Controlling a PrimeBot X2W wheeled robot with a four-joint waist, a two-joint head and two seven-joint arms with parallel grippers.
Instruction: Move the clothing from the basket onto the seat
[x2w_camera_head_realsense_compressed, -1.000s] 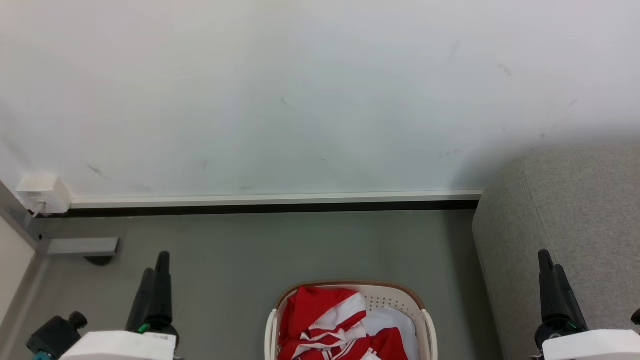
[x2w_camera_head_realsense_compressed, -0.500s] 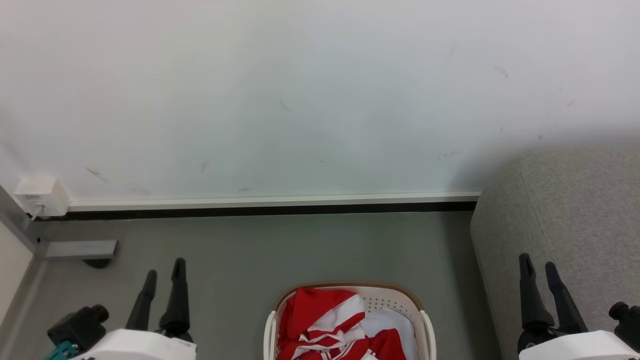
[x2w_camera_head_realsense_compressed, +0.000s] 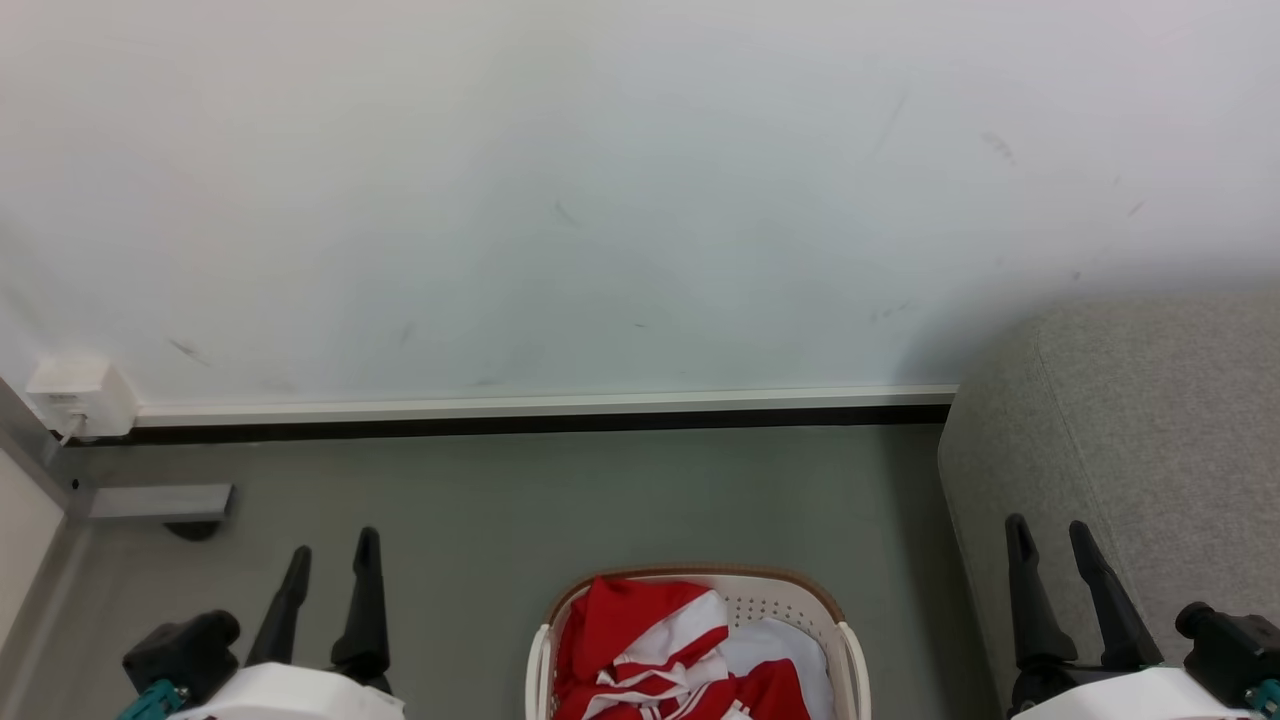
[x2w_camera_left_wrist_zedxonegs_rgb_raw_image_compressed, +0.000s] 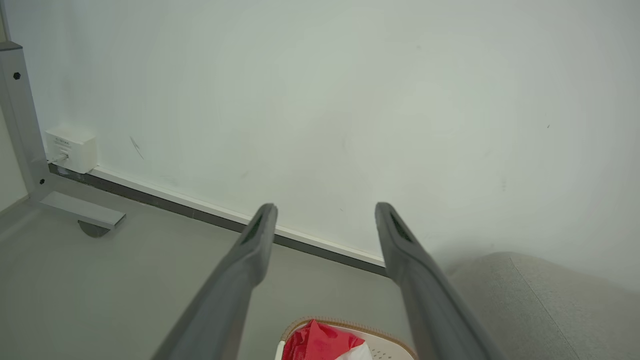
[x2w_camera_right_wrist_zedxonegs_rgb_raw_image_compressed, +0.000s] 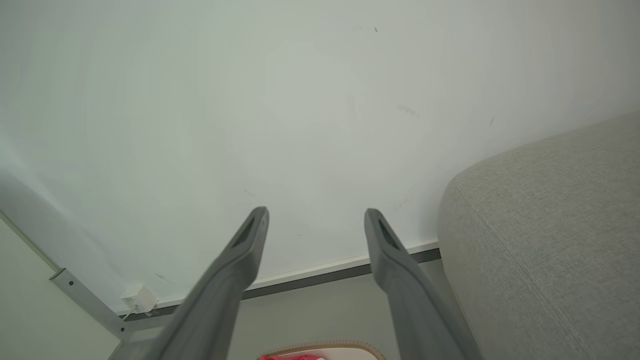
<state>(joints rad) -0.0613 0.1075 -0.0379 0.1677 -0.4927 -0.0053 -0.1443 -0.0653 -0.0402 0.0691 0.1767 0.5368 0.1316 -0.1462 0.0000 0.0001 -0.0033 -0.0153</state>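
Two end effectors: the left end effector (x2w_camera_head_realsense_compressed: 333, 542) and the right end effector (x2w_camera_head_realsense_compressed: 1049, 523) are seen low in the head view, each spread wide with nothing held.
Clothing: the red-and-white clothing (x2w_camera_head_realsense_compressed: 640, 640) is heaped in the basket (x2w_camera_head_realsense_compressed: 700, 571), mostly toward its left side, beside a plain white pad (x2w_camera_head_realsense_compressed: 795, 645).
Basket: it is set on the grey floor (x2w_camera_head_realsense_compressed: 600, 490) between the two end effectors and near the foot of the seat (x2w_camera_head_realsense_compressed: 1150, 420).
Seat: no garment is seen on the part of the grey upholstery in view; its rounded corner is overlapped by the right end effector in the head view.
Progress: the task is judged to be at its start, with no grasp made yet.
Risk, grasp: the white pad could be pinched along with a red garment, since the fabrics are bunched together.
Risk, basket: the basket could be dragged or tipped if fabric is snagged on its perforated wall or its rim is clipped by an end effector.
Risk, carry: a trailing sleeve could be caught on the rim, or a garment dropped on the floor short of the seat, if only an edge is gripped.
Risk, right side: the seat could be brushed during the reach, because the right end effector is close to it.
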